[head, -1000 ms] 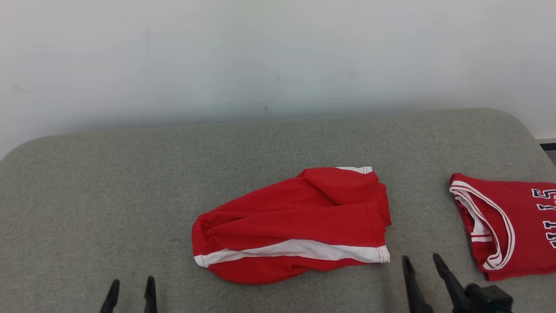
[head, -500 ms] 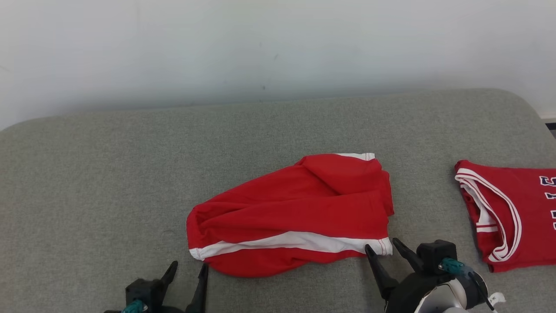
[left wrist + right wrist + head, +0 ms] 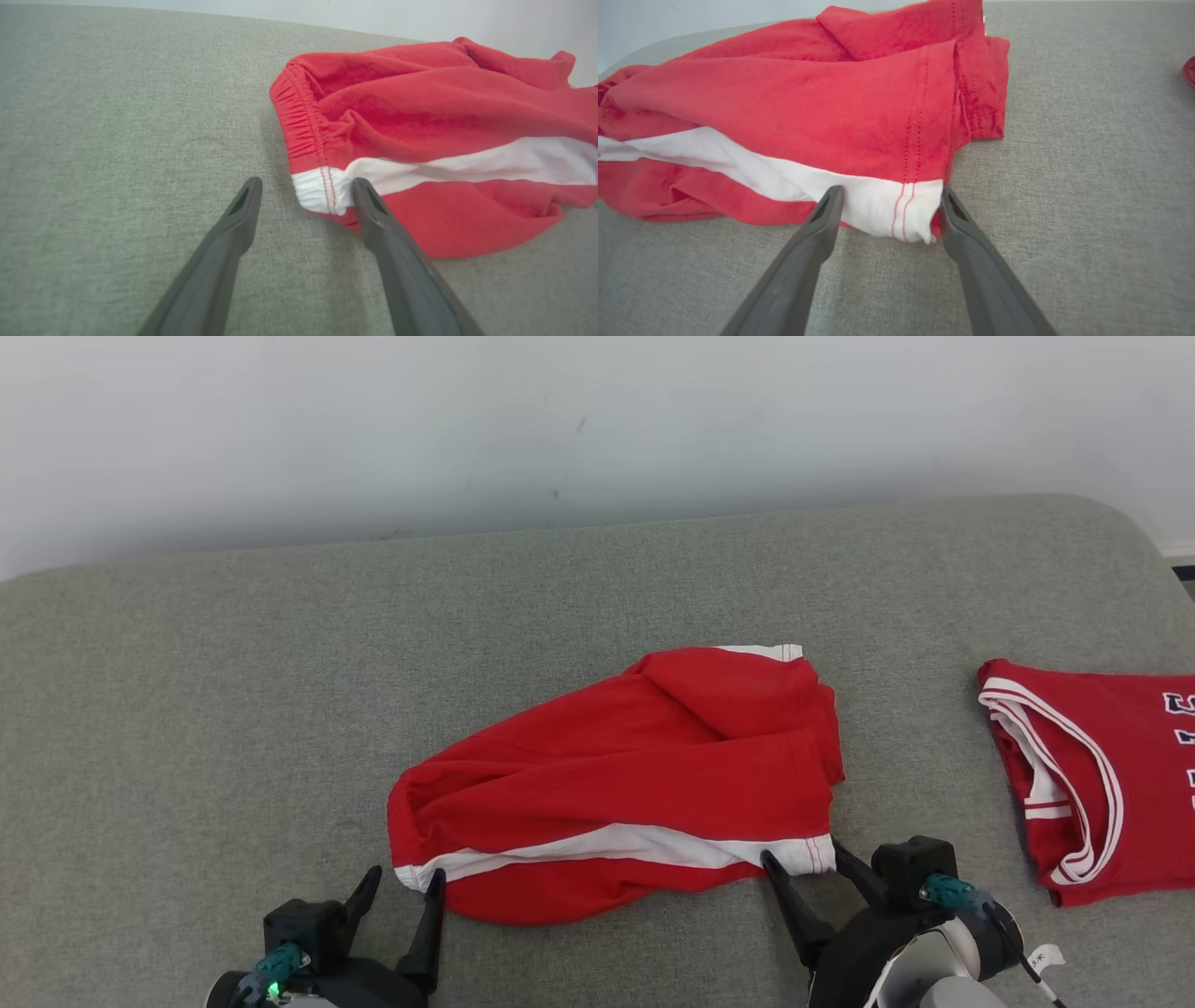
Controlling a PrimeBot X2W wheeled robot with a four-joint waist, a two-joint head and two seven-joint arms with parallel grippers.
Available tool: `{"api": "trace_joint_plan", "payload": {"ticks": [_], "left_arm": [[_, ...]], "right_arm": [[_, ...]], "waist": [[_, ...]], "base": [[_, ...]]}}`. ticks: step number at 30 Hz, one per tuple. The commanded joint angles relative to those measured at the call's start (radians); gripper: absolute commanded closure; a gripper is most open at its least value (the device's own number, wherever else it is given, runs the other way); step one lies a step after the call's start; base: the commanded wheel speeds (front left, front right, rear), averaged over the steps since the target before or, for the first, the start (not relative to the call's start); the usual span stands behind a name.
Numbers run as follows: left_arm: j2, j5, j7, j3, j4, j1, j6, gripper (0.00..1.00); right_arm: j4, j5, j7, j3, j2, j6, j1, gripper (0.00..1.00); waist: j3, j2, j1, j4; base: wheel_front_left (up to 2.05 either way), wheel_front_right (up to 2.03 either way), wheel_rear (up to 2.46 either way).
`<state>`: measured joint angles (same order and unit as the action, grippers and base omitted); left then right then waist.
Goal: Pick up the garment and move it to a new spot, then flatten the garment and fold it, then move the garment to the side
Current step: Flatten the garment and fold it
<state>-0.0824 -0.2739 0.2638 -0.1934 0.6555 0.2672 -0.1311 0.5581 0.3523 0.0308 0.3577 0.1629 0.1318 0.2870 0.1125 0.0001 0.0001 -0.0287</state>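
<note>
Red garment (image 3: 616, 784) lies crumpled, so left gripper (image 3: 405, 875) and right gripper (image 3: 801, 851) straddle its near white-striped corners, jaws wide open and empty, seemingly poised to lift it.

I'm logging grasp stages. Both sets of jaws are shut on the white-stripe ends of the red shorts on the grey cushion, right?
No: the jaws of the left gripper and right gripper stand open around the white-stripe ends of the red shorts on the grey cushion. Each wrist view shows it.

Jersey (image 3: 1102, 775) lettering — partial, illegible
</note>
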Motion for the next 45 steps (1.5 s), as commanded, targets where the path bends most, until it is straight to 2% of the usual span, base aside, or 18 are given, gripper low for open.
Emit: {"api": "trace_joint_plan", "payload": {"ticks": [1,4,5,6,7,8,9,16,22,26,30,34,36,39,45], "left_arm": [[-0.008,-0.007,0.000,-0.005,0.003,0.004,0.002,0.00],[-0.014,-0.016,0.000,-0.016,0.002,-0.001,0.002,0.00],[-0.015,-0.018,0.000,-0.021,0.004,-0.002,0.002,0.18],[-0.016,-0.021,0.000,-0.029,0.006,-0.002,0.002,0.60],[-0.017,-0.026,0.000,-0.034,0.006,-0.002,0.002,0.98],[-0.018,-0.032,0.000,-0.041,0.008,-0.001,0.002,1.00],[-0.020,-0.036,0.000,-0.047,0.011,0.000,0.002,1.00],[-0.024,-0.072,0.000,-0.065,-0.021,0.016,0.002,1.00],[-0.039,-0.174,0.000,-0.073,-0.137,0.065,0.002,1.00],[-0.107,-0.242,-0.049,-0.191,-0.226,0.184,0.002,1.00],[-0.191,-0.339,-0.132,-0.261,-0.301,0.364,0.002,1.00],[-0.242,-0.452,-0.208,-0.244,-0.317,0.560,0.002,1.00],[-0.245,-0.508,-0.245,-0.225,-0.322,0.658,0.001,1.00],[-0.267,-0.534,-0.277,-0.190,-0.307,0.807,0.002,1.00],[-0.249,-0.529,-0.225,-0.102,-0.276,1.082,0.051,1.00]], "right_arm": [[0.007,0.009,0.007,0.011,0.009,-0.002,0.008,0.00],[0.015,0.023,0.011,0.029,0.012,-0.002,0.015,0.00],[0.018,0.029,0.015,0.032,0.013,-0.002,0.017,0.00],[0.021,0.031,0.015,0.036,0.014,-0.002,0.018,0.00],[0.023,0.036,0.014,0.040,0.014,-0.002,0.018,0.32],[0.025,0.039,0.015,0.045,0.014,-0.002,0.019,0.78],[0.026,0.045,0.017,0.049,0.015,-0.002,0.021,1.00],[-0.004,0.079,0.061,0.062,0.026,-0.002,0.036,1.00],[-0.116,0.143,0.086,0.061,0.061,-0.002,0.078,1.00],[-0.217,0.240,0.002,0.079,0.091,-0.002,0.166,1.00],[-0.303,0.317,-0.099,0.133,0.132,-0.002,0.316,1.00],[-0.322,0.363,-0.163,0.170,0.156,-0.002,0.509,1.00],[-0.309,0.367,-0.181,0.175,0.158,-0.002,0.615,1.00],[-0.265,0.341,-0.179,0.159,0.172,-0.002,0.782,1.00],[-0.161,0.230,-0.110,0.086,0.175,-0.002,1.115,1.00]], "waist": [[-0.001,-0.0001,-0.0001,0.000],[-0.001,-0.0001,-0.0001,0.001],[-0.001,-0.0001,-0.0001,0.001],[-0.001,-0.0001,-0.0001,0.002],[-0.001,-0.0001,-0.0001,0.002],[-0.002,-0.0001,-0.0001,0.002],[-0.002,-0.0001,-0.0001,0.002],[-0.006,-0.0001,-0.0001,0.001],[0.009,-0.0001,-0.0001,0.002],[0.050,-0.0001,-0.0001,0.005],[0.125,-0.0001,-0.0001,-0.007],[0.213,-0.0001,-0.0001,-0.029],[0.268,-0.0001,-0.0001,-0.041],[0.349,-0.0001,-0.0001,-0.055],[0.502,-0.0001,-0.0001,-0.073]], "base": [[0.00,0.00,0.00],[0.00,0.00,0.00],[0.00,0.00,0.00],[0.00,0.00,0.00],[0.00,0.00,0.00],[0.00,0.00,0.00],[0.00,0.00,0.00],[0.00,0.00,0.00],[0.00,0.00,0.00],[0.00,0.00,0.00],[0.00,0.00,0.00],[0.00,0.00,0.00],[0.00,0.00,0.00],[0.00,0.00,0.00],[0.00,0.00,0.00]]}}
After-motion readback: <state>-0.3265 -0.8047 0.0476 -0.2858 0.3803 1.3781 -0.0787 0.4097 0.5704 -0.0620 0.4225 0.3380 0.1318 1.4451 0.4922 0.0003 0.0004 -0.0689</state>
